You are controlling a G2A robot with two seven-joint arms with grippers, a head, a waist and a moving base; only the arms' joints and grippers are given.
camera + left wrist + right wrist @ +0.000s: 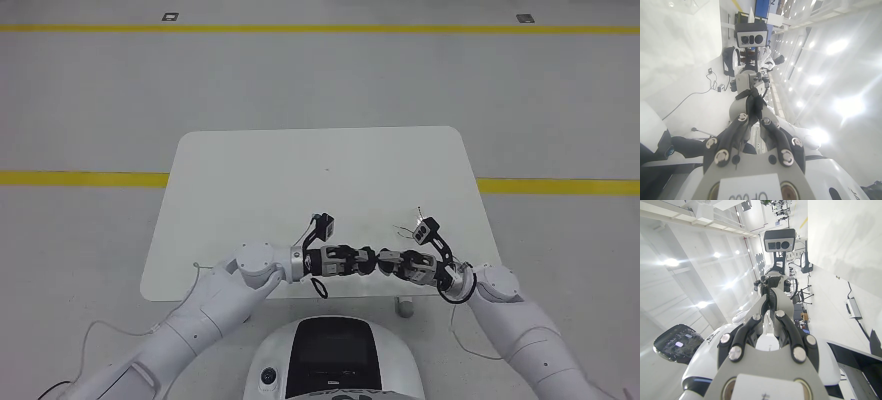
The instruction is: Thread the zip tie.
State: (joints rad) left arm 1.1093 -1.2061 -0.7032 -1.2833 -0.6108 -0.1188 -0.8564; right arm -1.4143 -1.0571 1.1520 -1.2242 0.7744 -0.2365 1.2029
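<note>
Your two pincers meet tip to tip over the counter (320,170), near the middle of its front edge. Your left pincer (753,94) is pinched tight. A black strip pokes out sideways at its tips, and it looks like the zip tie (741,96). So the tie lies across the line of the pincers, not along it. Your right pincer (770,291) is squeezed narrow too, and you cannot tell if it holds an end. It points straight at the left one, very near. The left arm has the tie, so I think the right one must find the loose end.
</note>
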